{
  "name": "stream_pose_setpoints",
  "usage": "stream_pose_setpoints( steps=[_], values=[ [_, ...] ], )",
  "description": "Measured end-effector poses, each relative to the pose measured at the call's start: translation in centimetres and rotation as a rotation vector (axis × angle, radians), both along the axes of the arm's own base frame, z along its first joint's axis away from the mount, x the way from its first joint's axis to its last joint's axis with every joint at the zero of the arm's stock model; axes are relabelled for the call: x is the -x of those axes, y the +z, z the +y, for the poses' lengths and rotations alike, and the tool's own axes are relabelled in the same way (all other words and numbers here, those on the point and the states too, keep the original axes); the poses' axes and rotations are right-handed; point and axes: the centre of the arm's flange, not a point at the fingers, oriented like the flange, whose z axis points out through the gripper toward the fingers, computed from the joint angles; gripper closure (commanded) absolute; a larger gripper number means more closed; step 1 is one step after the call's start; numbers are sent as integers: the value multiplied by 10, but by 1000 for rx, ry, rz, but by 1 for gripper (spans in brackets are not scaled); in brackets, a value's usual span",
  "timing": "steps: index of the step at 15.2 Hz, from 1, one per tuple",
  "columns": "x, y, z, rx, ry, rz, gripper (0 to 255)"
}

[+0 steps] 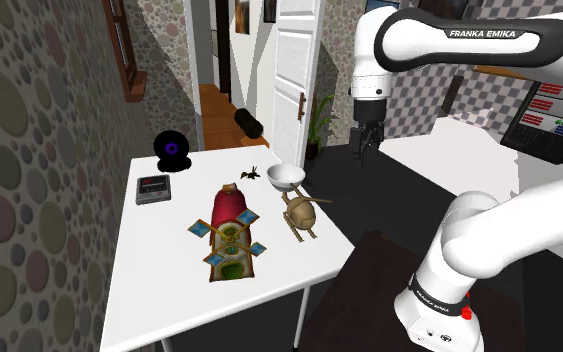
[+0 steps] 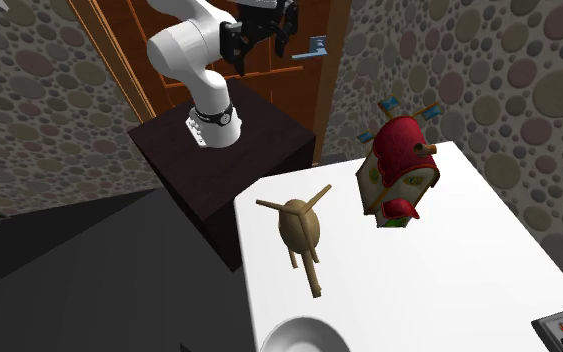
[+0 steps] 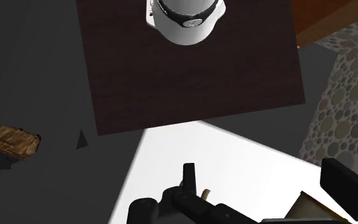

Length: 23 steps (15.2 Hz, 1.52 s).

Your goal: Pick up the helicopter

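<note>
Black gripper (image 1: 366, 150) is hanging high with jaws apart, gripping nothing, clear of the white table (image 1: 159, 290), where the tan, egg-bodied helicopter (image 1: 302, 212) is lying between a round white bowl (image 1: 285, 177) and a red toy house (image 1: 231, 225).

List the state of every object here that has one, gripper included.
helicopter: resting on the table, not held
gripper: open, raised, holding nothing
bowl: upright beside the helicopter
red toy: standing upright
white door: open
</note>
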Motion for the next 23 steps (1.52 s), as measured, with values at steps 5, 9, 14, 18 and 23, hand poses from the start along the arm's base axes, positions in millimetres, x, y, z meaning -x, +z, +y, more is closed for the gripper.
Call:
stream_pose_setpoints(
  steps=[5, 9, 14, 18, 23],
  values=[
    [-23, -26, -6, 15, -45, -18, 0],
    [-55, -64, -12, 34, -103, -42, 0],
    [-98, -103, -24, 58, -178, -76, 0],
    [-135, -134, -39, 78, -237, -103, 0],
    [-177, -175, -58, 102, -312, -136, 0]
  ],
)
